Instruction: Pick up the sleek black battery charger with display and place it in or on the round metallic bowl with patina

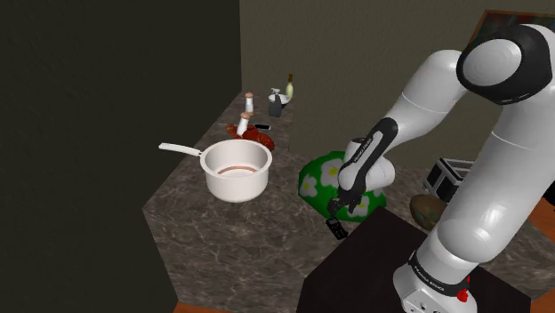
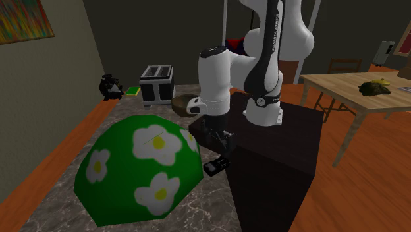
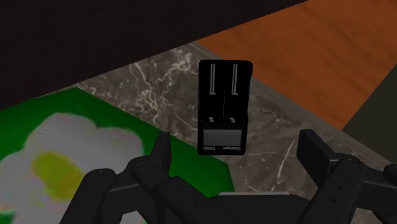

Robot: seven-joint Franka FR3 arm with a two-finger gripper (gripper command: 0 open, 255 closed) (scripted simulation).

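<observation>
Shoulder view: gripper (image 1: 342,212) hangs right over the black charger (image 1: 338,228) lying on the marble counter (image 1: 231,233) beside the stand (image 1: 374,267), second exterior view puts the bowl (image 2: 186,103) further back by the toaster (image 2: 157,83), and wrist view has the fingers (image 3: 316,153) spread wide, touching nothing, presumably to straddle the charger.

in the shoulder view the charger (image 1: 337,228) lies on the counter (image 1: 222,240) right of the frame's centre, against the edge of my stand (image 1: 356,271). my gripper (image 1: 342,213) hangs just above it. the cushion (image 1: 322,182) sits just behind the charger. the bowl (image 1: 429,212) is further right, the toaster (image 1: 447,175) behind it. the pot (image 1: 236,169) stands left of centre, with bottles (image 1: 289,87) behind it, toward the top.
</observation>
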